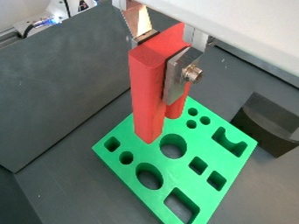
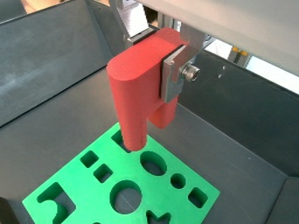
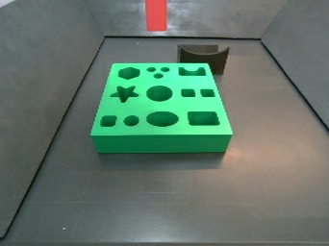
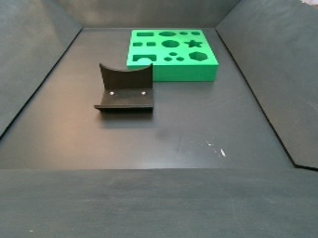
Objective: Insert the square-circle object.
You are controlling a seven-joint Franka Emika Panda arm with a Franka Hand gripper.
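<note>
My gripper [image 1: 158, 63] is shut on the square-circle object [image 1: 146, 96], a tall red piece of two joined pegs, one square and one round. It hangs upright above the flat green block with shaped holes [image 1: 122, 144], its lower ends clear of the block's top. Both wrist views show this: gripper [image 2: 152, 59], red piece [image 2: 135, 96], green block [image 2: 70, 179]. A silver finger plate [image 1: 177, 80] presses on the piece's side. In a side view only the red piece's lower end [image 3: 156, 13] shows, above the far side of the green block [image 3: 161, 139]. The gripper is out of both side views.
The dark fixture [image 3: 203, 58] stands on the floor just beyond the green block's far right corner; it also shows in a side view [image 4: 125, 88] and in a wrist view [image 1: 268, 122]. Dark walls enclose the floor [image 4: 187, 121]. The green block [image 4: 174, 72] sits near one end.
</note>
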